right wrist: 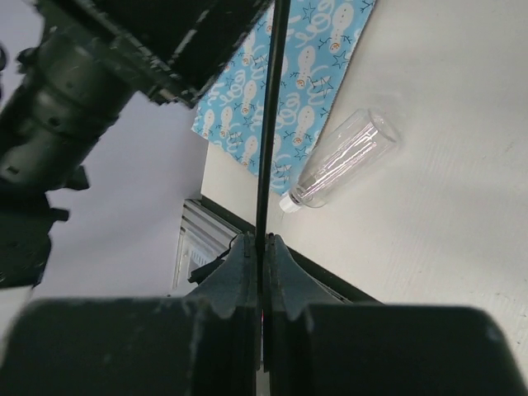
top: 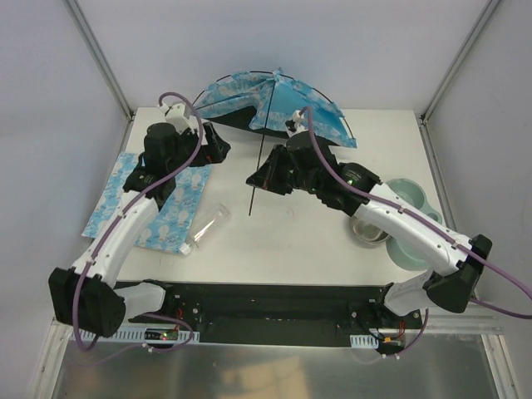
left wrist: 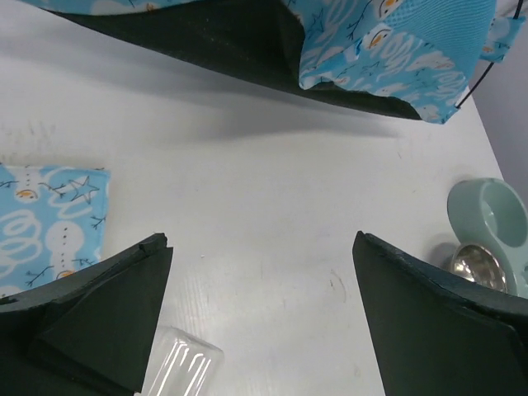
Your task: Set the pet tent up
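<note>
My right claw [right wrist: 259, 246] is pinched shut around one thin black pole [right wrist: 271, 115] of the pet tent [top: 278, 104]. The tent sits at the far edge of the desk [top: 291, 241], tilted, and I can see its dark underside. My left claw [left wrist: 260, 280] is spread wide and holds nothing, just beside the tent's left part. A printed mat [top: 158, 208] and a clear bottle [top: 204, 226] lie near the left arm.
</note>
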